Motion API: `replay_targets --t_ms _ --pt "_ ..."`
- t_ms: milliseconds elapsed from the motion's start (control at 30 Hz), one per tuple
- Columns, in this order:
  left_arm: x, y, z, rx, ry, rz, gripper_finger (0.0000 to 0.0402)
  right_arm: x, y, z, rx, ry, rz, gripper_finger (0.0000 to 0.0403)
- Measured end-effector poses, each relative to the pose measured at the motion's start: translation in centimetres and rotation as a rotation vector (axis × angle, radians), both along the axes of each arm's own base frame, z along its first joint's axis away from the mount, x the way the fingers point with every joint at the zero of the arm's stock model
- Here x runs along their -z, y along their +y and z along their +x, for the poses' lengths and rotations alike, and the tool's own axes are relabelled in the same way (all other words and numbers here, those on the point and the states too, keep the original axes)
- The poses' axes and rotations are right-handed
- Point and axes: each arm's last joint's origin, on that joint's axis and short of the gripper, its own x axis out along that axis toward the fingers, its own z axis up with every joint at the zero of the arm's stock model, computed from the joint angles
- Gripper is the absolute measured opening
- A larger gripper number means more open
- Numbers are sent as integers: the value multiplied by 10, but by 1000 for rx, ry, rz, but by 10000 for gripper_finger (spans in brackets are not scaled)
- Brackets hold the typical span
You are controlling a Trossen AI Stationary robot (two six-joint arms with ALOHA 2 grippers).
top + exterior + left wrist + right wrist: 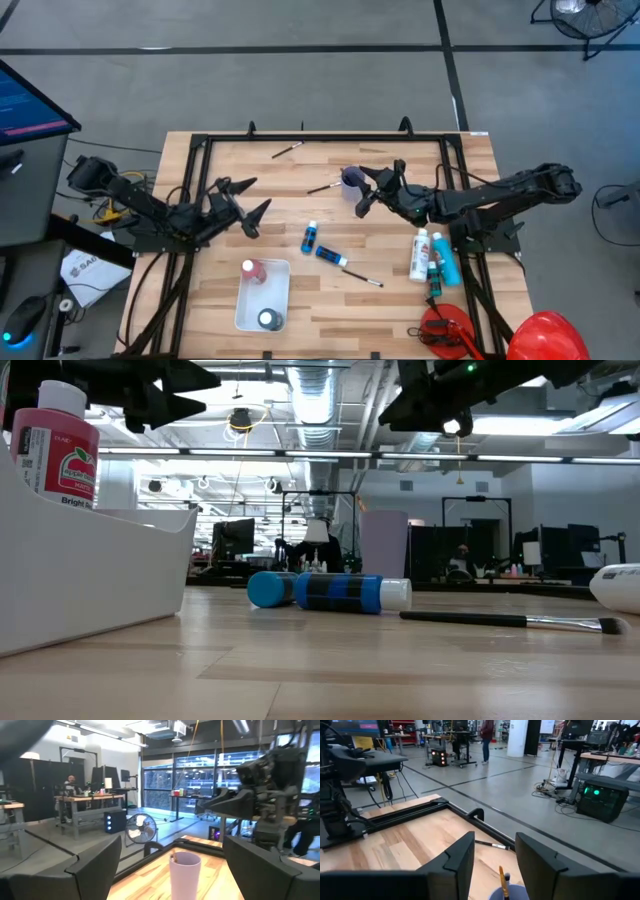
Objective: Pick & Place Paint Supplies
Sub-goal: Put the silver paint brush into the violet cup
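Note:
A light blue bottle (310, 237) and a dark blue bottle (330, 256) lie on their sides mid-table, with a dark brush (362, 277) lying beside them. Two more brushes (288, 150) (322, 187) lie farther back. A red bottle (252, 270) stands in the white tray (275, 300). White and teal bottles (432, 258) lie at the right. My right gripper (360, 192) hovers open just right of a purple cup (350, 178), which holds a brush (503, 881). My left gripper (260, 193) hangs open above the table's left part.
A black frame (200, 150) runs round the tabletop. A red rounded thing (545, 335) and a red tool (445, 330) sit at the near right corner. A blue bottle and a brush lie between the tray and the right-hand bottles.

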Motion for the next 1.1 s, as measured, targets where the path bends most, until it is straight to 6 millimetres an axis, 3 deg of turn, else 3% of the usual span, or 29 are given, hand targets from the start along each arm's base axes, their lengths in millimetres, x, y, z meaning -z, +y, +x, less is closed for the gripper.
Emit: replay_targets --t_ms 300,500,733,867,1100 --pt "6 11 4 -60 26 -34 341 0 2 0 -8 3 1 136" --pt "20 31 10 -133 86 -100 341 3 18 -1 -77 61 -41 137" --pt "32 81 11 -150 130 -189 341 11 41 2 -240 183 -171 138" --pt "33 116 2 -92 67 -289 337 10 44 5 -341 181 -207 135" --pt "25 167 -14 -98 17 -341 312 7 44 6 -364 177 -243 136"
